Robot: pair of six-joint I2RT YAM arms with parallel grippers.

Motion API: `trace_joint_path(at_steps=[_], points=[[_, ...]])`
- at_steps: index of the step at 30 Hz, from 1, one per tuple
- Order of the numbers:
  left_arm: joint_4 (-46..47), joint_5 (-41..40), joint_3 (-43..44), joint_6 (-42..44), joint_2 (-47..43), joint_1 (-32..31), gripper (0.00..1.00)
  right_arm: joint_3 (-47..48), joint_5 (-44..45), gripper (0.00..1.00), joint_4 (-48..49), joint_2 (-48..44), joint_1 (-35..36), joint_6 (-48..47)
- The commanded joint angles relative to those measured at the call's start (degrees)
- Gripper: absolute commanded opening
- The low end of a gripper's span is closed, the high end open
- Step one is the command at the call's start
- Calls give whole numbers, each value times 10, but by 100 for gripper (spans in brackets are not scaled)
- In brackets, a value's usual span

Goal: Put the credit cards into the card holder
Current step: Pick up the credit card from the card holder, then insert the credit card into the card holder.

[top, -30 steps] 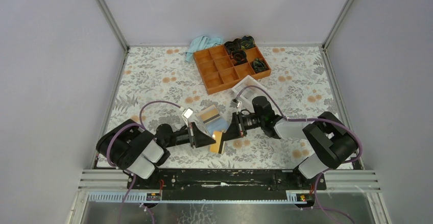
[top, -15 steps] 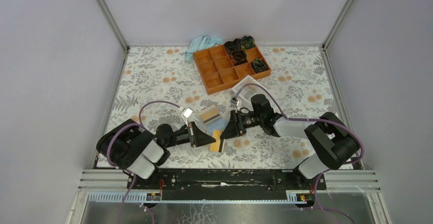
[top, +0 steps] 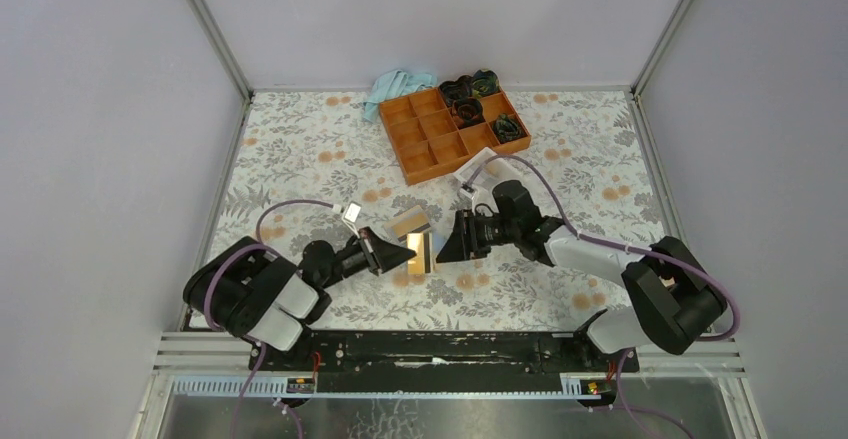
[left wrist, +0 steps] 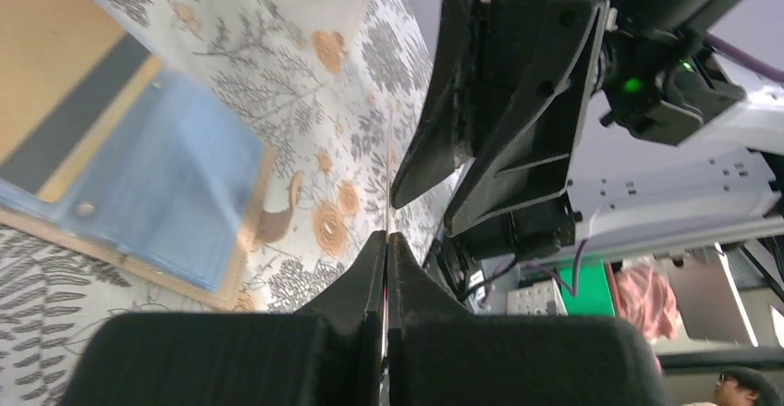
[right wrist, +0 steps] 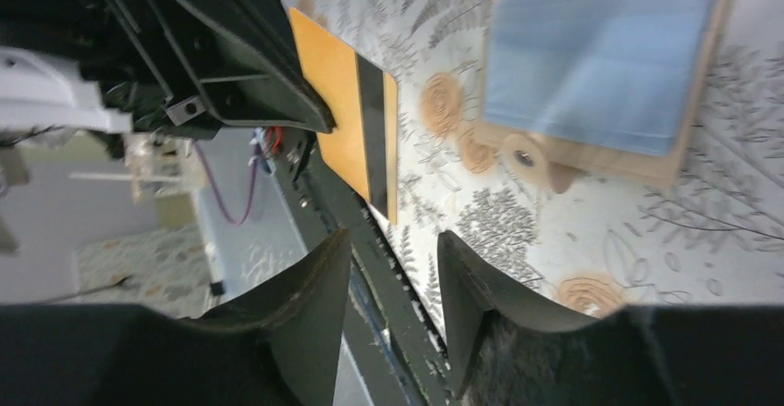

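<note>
The card holder (top: 408,225) lies open on the flowered cloth, tan, with a gold, black-striped credit card (left wrist: 157,170) (right wrist: 601,50) lying in it. Just in front of it, my left gripper (top: 403,253) (left wrist: 386,237) is shut on a second credit card (top: 422,251) (right wrist: 349,119), orange with a black stripe, held roughly flat. In the left wrist view this card shows only as a thin line between the jaws. My right gripper (top: 443,248) (right wrist: 395,239) faces the card from the right, open and holding nothing, a short gap away.
At the back, an orange compartment tray (top: 397,141) holds dark coiled items in its right cells. A light blue cloth (top: 395,87) lies behind it. A white packet (top: 480,167) sits near the right arm. The black base rail (top: 450,344) runs along the near edge.
My right gripper has opened, let go of the orange card and drawn back a little. My left gripper has kept the card and carried it away from the near edge, toward the card holder.
</note>
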Motion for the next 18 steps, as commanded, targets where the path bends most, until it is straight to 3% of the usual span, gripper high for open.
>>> trace_joint_path(at_steps=[1, 5, 9, 13, 18], points=[[-74, -89, 9, 36, -53, 9, 0, 46, 131, 44, -95, -23, 23, -69], [-251, -144, 42, 89, -148, 13, 0, 78, 212, 26, -125, 8, 68, -82], [-345, -178, 58, 122, -210, 22, 0, 117, 277, 10, -133, 56, 123, -83], [-377, -195, 56, 132, -235, 32, 0, 163, 336, 1, -155, 109, 153, -82], [-366, -217, 46, 132, -214, 32, 0, 182, 384, 0, -164, 162, 177, -77]])
